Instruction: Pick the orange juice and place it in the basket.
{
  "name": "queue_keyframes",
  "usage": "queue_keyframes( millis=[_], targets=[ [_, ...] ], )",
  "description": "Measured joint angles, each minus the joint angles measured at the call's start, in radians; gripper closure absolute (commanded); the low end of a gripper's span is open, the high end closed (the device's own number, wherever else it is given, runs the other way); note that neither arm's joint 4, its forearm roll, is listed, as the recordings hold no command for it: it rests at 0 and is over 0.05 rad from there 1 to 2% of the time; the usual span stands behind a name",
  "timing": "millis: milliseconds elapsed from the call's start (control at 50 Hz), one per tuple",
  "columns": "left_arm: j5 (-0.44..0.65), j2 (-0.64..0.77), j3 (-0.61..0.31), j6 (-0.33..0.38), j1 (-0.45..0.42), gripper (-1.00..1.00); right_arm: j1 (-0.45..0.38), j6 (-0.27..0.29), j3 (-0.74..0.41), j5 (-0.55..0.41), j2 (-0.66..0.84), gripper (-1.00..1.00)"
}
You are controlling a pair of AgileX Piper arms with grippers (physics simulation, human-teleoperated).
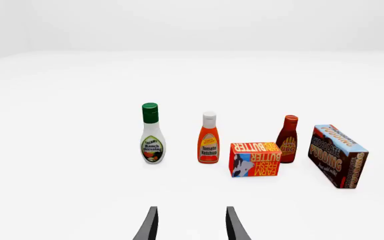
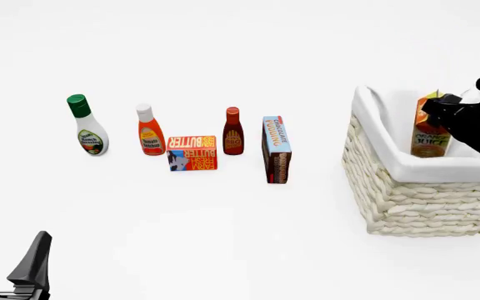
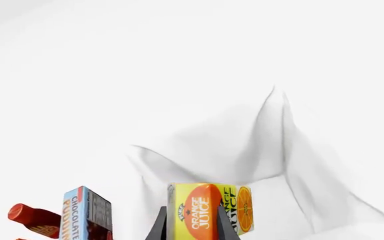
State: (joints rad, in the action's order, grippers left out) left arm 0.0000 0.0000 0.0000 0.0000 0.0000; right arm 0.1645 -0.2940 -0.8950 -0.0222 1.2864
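Observation:
The orange juice [image 2: 429, 130], an orange and yellow gable-top carton, stands upright inside the basket [image 2: 415, 200], a large cream wicker basket with white cloth lining at the right. My right gripper [image 2: 440, 115] is shut on the carton near its top, reaching in from the right. In the right wrist view the two fingers flank the carton [image 3: 202, 210] with the basket's white lining [image 3: 259, 145] behind it. My left gripper [image 2: 10, 250] is open and empty at the near left corner, far from the basket; its fingers also show in the left wrist view [image 1: 190, 227].
Left of the basket stand a ranch dressing bottle [image 2: 87, 127], a ketchup bottle [image 2: 149, 132], a butter box [image 2: 192, 152], a dark red sauce bottle [image 2: 232, 132] and a chocolate pudding box [image 2: 276, 149].

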Motion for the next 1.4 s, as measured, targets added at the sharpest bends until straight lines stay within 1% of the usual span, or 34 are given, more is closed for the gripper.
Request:
queue_keyframes(
  millis=[880,900,1160,1400],
  targets=[
    [0.000,0.000,0.000,0.000,0.000,-1.00,0.020,-0.008,0.036,0.091,0.113,1.00],
    [0.000,0.000,0.000,0.000,0.000,-1.00,0.021,-0.009,0.036,0.092,0.114,-1.00],
    [0.000,0.000,0.000,0.000,0.000,-1.00,0.021,-0.028,0.023,0.096,0.104,-1.00],
    [0.000,0.000,0.000,0.000,0.000,-1.00,0.019,-0.031,0.020,0.086,0.065,-1.00]
  ],
)
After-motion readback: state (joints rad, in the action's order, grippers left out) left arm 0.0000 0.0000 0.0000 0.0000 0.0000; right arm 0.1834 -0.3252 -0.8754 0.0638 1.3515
